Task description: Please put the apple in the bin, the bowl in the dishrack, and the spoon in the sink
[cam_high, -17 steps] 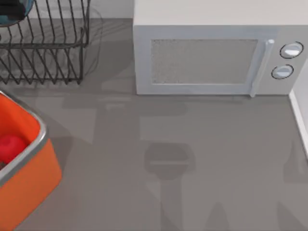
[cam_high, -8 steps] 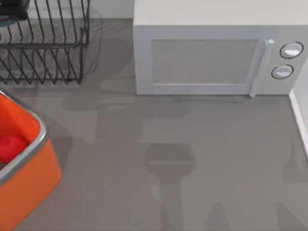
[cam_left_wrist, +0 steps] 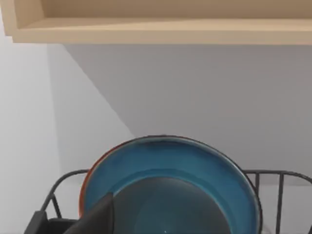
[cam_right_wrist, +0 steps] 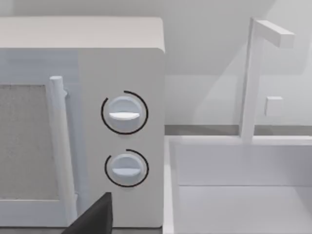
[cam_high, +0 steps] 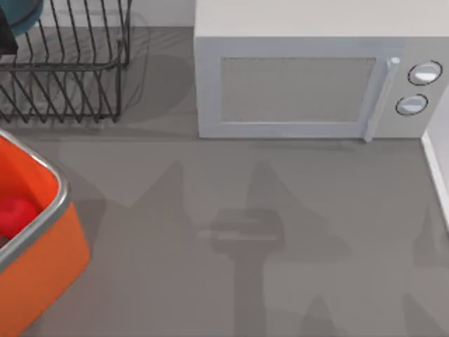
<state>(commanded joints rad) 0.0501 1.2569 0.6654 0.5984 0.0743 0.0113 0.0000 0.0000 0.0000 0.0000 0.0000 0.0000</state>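
Note:
The teal-blue bowl (cam_left_wrist: 170,170) with its reddish-brown rim stands in the black wire dishrack (cam_left_wrist: 57,184); from above, the bowl (cam_high: 22,10) peeks in at the rack's (cam_high: 66,70) far left corner. A dark part of my left gripper (cam_high: 4,39) sits at the left edge, just in front of the bowl. The red apple (cam_high: 14,215) lies inside the orange bin (cam_high: 52,232). The white sink (cam_right_wrist: 234,165) lies to the right of the microwave, and a dark part of my right gripper (cam_right_wrist: 95,219) faces the microwave. The spoon is out of view.
A white microwave (cam_high: 309,84) stands at the back of the grey table, its two knobs (cam_right_wrist: 124,114) towards the sink. A white faucet (cam_right_wrist: 253,73) rises behind the sink. The sink's edge (cam_high: 438,175) runs along the table's right side.
The dark part of my left gripper slid off the bowl towards the left edge and nearer the front, uncovering more of the bowl. The arms' shadows on the table have shifted.

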